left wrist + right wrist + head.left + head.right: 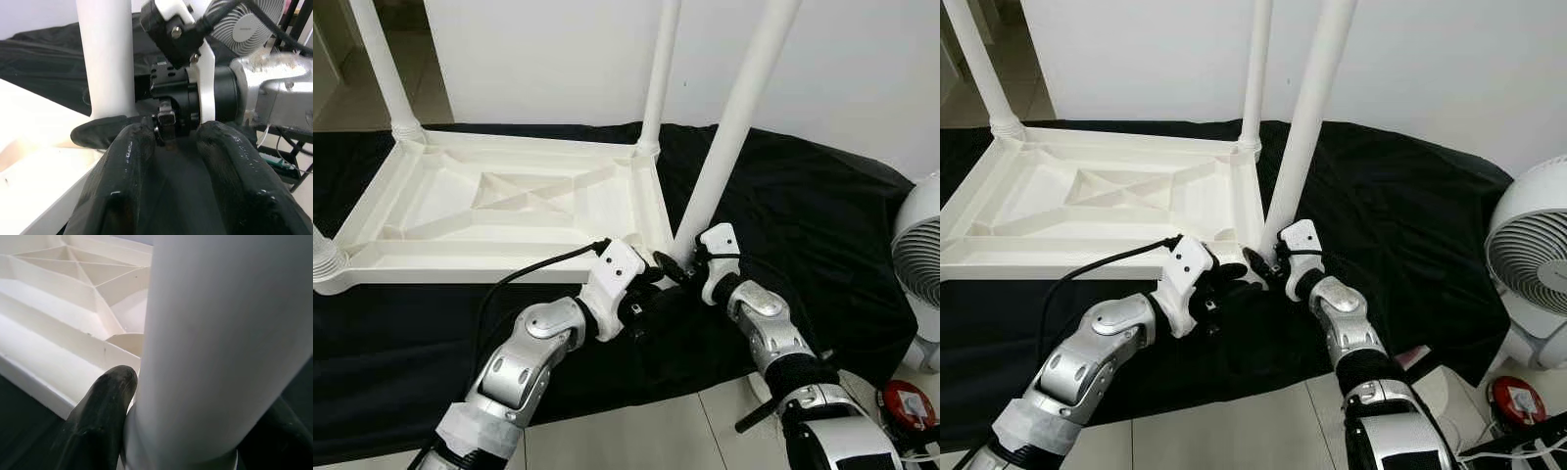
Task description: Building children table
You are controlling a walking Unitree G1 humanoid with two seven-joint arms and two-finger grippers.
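The near-corner table leg (729, 127) is pinched at its base by the right tool (683, 262), at four o'clock of the upturned white tabletop (499, 201); the left tool (651, 286) is held spread just beside it.

One white tabletop (499, 201) lies upside down on one black cloth (803, 225). Four white legs stand at the tabletop's corners: two far ones (384, 64) (661, 69), one near leg (736, 117) and one stub (325, 257). One white fan (1533, 259) stands beyond the cloth's edge, with one red object (908, 403) beside it.
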